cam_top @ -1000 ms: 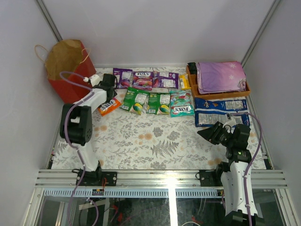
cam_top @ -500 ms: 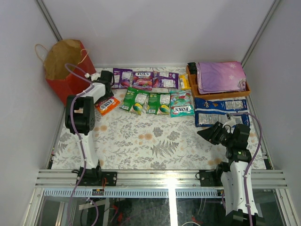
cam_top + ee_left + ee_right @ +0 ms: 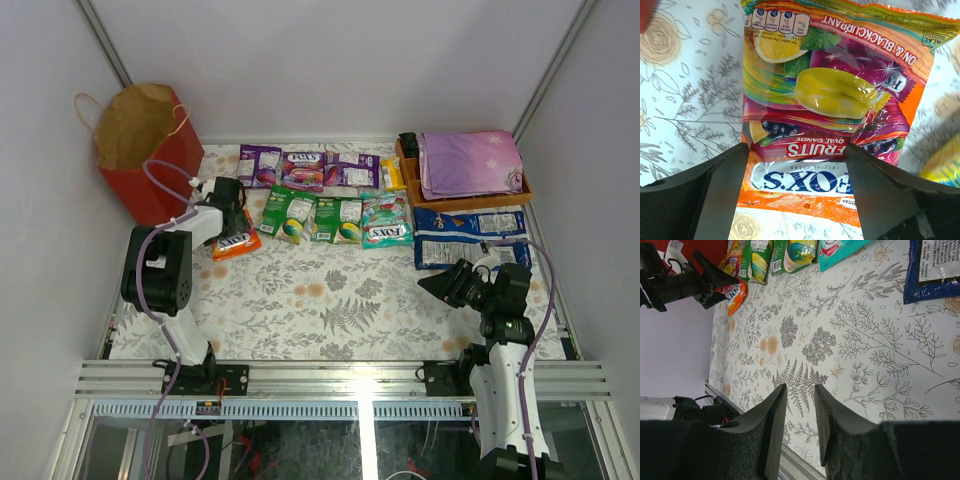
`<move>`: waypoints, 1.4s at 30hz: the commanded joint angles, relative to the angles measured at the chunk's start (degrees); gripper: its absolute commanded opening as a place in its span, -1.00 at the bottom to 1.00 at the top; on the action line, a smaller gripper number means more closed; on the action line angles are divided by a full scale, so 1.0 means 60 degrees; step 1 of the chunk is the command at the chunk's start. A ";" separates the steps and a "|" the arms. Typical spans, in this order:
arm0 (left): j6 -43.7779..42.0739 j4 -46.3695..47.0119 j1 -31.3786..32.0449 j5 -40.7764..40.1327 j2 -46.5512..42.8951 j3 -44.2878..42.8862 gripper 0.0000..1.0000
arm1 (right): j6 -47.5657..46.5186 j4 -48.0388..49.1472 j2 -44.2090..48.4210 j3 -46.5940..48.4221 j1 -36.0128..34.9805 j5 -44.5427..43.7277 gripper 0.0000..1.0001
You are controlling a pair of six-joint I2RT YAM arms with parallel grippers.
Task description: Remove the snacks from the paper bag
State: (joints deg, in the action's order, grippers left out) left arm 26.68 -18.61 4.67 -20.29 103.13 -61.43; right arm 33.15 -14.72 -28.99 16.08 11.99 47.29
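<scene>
**Left jaws wide over the orange packet, paper bag just beyond them**

The worktop (image 3: 330, 300), covered in a leaf-and-flower print, carried everything. The red paper bag (image 3: 150, 180) stood upright with its brown mouth open, just beyond the left jaws and a little to their left, in the far corner. Well beyond the right jaws sat the wooden tray (image 3: 523, 190) with a folded purple cloth (image 3: 470, 163) lying in it.

Two blue-and-white packs (image 3: 470, 222) lay flat side by side, just ahead of the right jaws and between them and the tray. A teal packet (image 3: 386, 220) lay to the left of those packs, much nearer the right jaws than the left. Beside it, nearer the left jaws and to their right, lay the green packets (image 3: 300, 213). A row of purple packets (image 3: 303, 168) lay farther out, beyond the left jaws and to their right.

The orange packet (image 3: 830, 100), marked FOX'S, lay flat on the worktop directly under the left jaws. In the wrist view its near end passed between and beneath the two fingers.

The left jaws stood wide apart, straddling that packet without closing on it. The right jaws hung over bare print at the near right, set to a narrow gap with nothing between them.
</scene>
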 commanded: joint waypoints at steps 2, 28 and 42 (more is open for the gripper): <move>-0.1195 0.0229 0.0495 0.0519 -0.0340 0.0684 0.45 | -0.0027 0.0270 0.0235 -0.0048 -0.0138 0.0339 -0.27; -0.7163 0.1005 0.0479 0.0061 0.1045 -0.1011 0.42 | 0.0147 0.0371 0.0645 -0.0268 -0.0153 0.0500 -0.24; -0.8353 0.1044 -0.0379 0.1558 -0.0808 0.0141 0.43 | 0.0349 0.0768 0.0512 -0.0481 -0.0156 0.0577 -0.24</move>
State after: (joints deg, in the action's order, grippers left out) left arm -20.91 -12.56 3.51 -14.09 102.10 -61.41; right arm 34.41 -13.23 -25.71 13.32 11.55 49.10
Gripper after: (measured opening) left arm 0.706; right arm 0.378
